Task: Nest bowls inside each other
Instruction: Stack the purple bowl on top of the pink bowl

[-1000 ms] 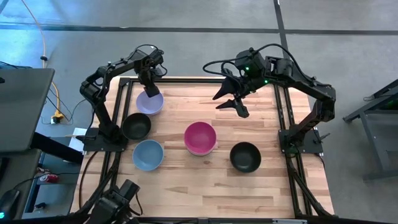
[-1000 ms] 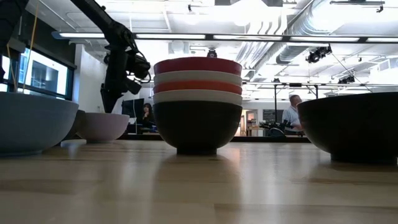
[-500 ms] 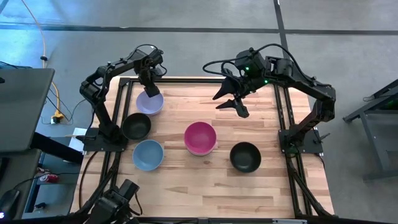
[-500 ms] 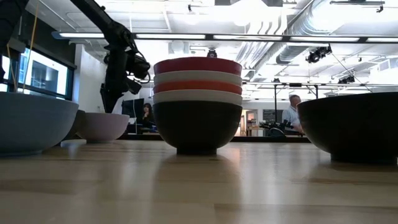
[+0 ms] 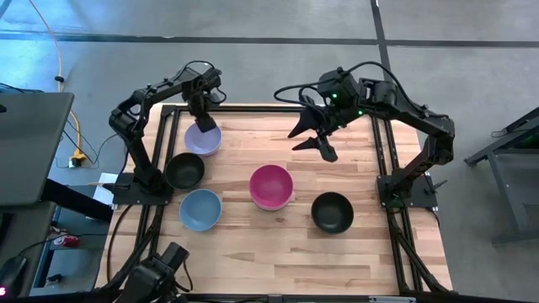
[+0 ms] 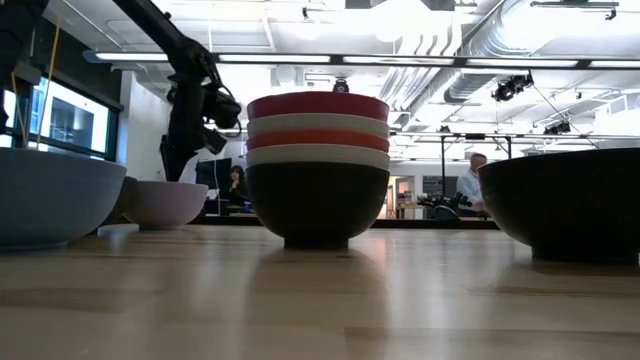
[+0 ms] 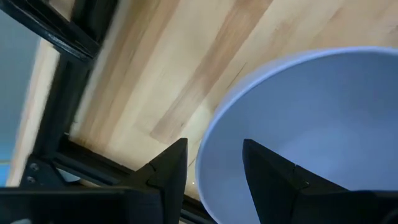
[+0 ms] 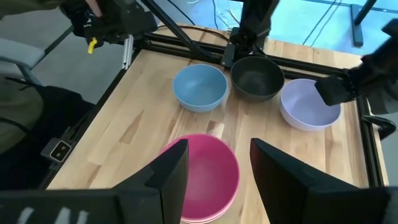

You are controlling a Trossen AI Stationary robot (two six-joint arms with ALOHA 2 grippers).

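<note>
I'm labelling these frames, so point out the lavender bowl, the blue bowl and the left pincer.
lavender bowl (image 5: pixel 203 140), high view, inner floor.
blue bowl (image 5: pixel 200 209), high view, inner floor.
left pincer (image 7: pixel 213 167), left wrist view, midway between fingertips, astride the bowl's rim.

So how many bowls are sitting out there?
9: lavender bowl at the left gripper, black, blue, another black, and a stack of five, magenta on top.
</note>
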